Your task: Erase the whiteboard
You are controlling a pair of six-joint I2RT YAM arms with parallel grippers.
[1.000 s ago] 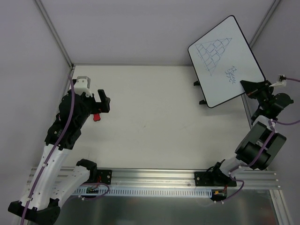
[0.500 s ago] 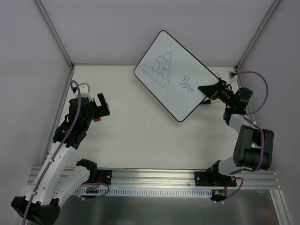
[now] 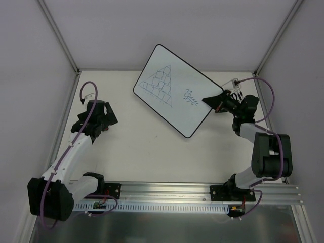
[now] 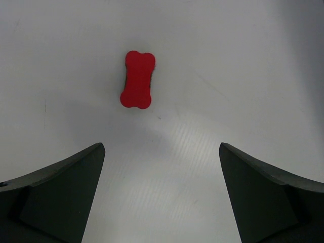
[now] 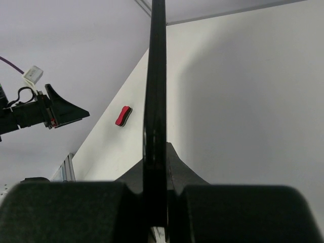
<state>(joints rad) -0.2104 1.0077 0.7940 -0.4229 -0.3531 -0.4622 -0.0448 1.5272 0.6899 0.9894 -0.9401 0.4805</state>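
Right jaws are clamped shut on the whiteboard's [image 3: 169, 98] edge, holding it up off the worktop [image 3: 152, 152], drawings not wiped yet. Left jaws are wide open and empty. The red eraser [image 4: 137, 79] lies just ahead of them, its long axis pointing straight away.

A small red bone-shaped eraser [image 4: 137, 79] lies flat on the white table [image 4: 238, 66].

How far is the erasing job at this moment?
Done: the right gripper is shut on the edge of the whiteboard. In hand: the open left gripper hovers over the red eraser, which lies untouched on the table. Left: grasping it and wiping off the pyramid drawing and the scribble, both intact.
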